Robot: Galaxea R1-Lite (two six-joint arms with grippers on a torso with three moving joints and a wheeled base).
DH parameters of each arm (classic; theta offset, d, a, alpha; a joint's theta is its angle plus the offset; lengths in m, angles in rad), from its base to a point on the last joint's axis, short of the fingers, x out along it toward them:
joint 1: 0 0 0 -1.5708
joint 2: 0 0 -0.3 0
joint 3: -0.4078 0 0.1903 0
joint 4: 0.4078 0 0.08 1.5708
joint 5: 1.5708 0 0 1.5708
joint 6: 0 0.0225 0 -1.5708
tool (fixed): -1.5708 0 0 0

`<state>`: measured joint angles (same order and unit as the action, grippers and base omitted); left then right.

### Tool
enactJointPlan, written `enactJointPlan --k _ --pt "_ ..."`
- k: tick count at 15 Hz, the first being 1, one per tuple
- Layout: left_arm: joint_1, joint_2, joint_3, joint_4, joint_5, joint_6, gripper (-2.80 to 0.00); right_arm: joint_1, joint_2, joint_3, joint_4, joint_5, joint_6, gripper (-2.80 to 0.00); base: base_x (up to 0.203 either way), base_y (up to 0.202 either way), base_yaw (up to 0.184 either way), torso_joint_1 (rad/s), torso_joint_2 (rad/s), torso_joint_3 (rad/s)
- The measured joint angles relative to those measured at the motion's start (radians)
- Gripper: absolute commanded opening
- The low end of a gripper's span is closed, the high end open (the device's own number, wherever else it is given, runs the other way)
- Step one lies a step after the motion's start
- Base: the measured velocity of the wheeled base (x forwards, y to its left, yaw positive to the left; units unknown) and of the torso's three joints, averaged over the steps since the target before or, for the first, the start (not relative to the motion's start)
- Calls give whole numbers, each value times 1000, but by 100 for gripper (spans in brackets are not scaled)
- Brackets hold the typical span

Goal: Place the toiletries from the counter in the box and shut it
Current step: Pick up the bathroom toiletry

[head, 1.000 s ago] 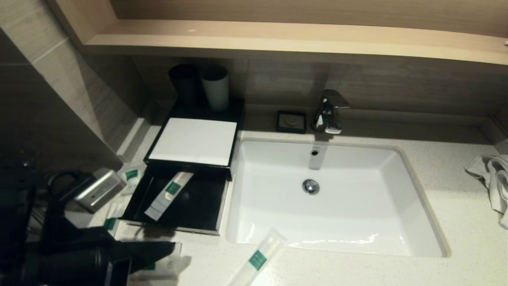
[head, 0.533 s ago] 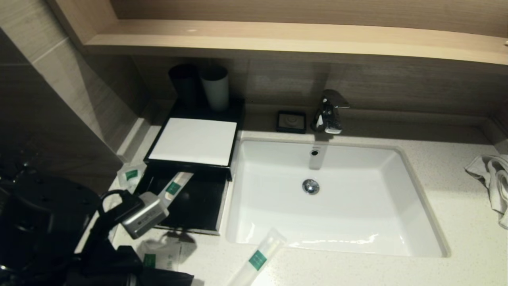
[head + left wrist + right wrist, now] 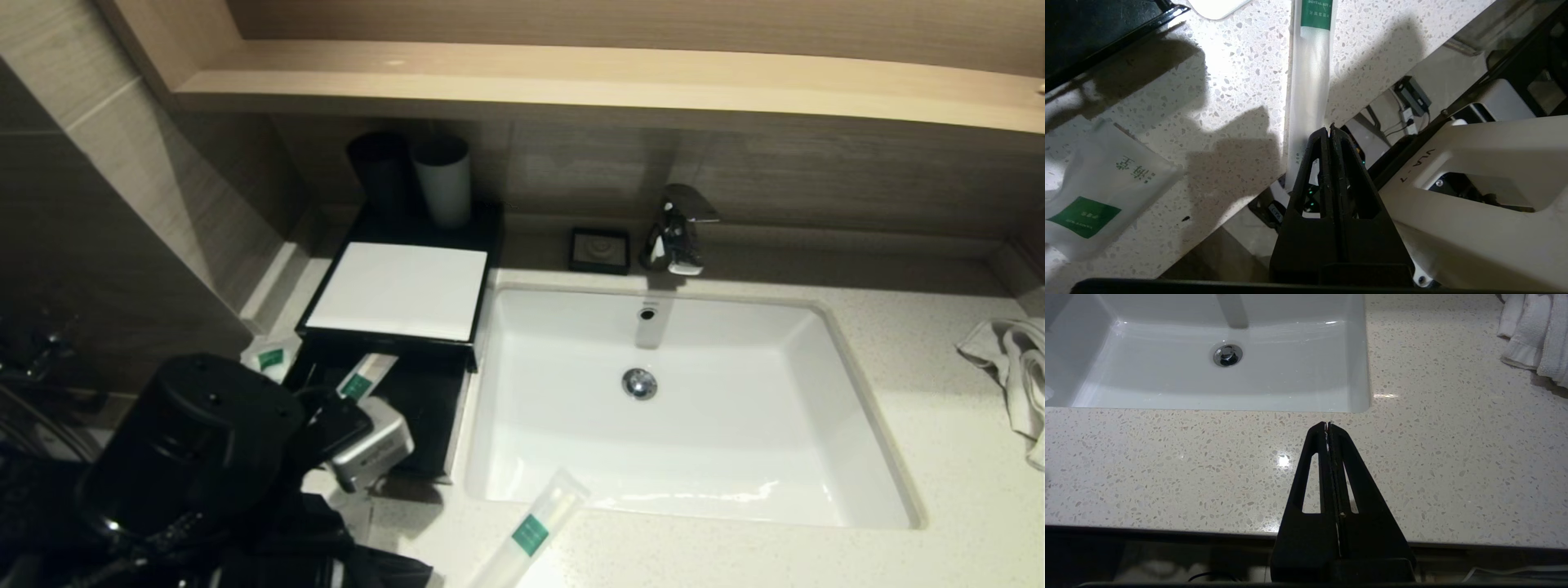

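Note:
The black box has a white top, and its drawer stands pulled out with one long sachet in it. My left arm hangs over the drawer's front. My left gripper is shut and empty, above the counter's front edge at the near end of a long dental-kit sachet, which also shows in the head view. A flat sachet with a green label lies beside it. A small sachet lies left of the box. My right gripper is shut and empty over the counter before the sink.
The white sink with its faucet fills the middle. Two cups stand on the back of the box and a black soap dish sits by the faucet. A towel lies at the far right. A shelf runs overhead.
My left arm has swung right and forward across the box's drawer. It now hides most of the drawer and the flat sachet in the head view.

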<state>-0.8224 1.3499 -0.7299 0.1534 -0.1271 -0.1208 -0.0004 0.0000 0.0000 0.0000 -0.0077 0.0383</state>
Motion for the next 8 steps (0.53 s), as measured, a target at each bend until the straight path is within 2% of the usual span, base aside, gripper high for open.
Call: enactJointPlan --k 5,8 --pt "-27 127 -162 139 27 91 -280 0 0 0 0 0 0 -280 0 0 0 0 0 0" --pt "-30 187 -201 151 34 108 -280 0 0 0 0 0 0 -280 0 0 0 0 0 0"
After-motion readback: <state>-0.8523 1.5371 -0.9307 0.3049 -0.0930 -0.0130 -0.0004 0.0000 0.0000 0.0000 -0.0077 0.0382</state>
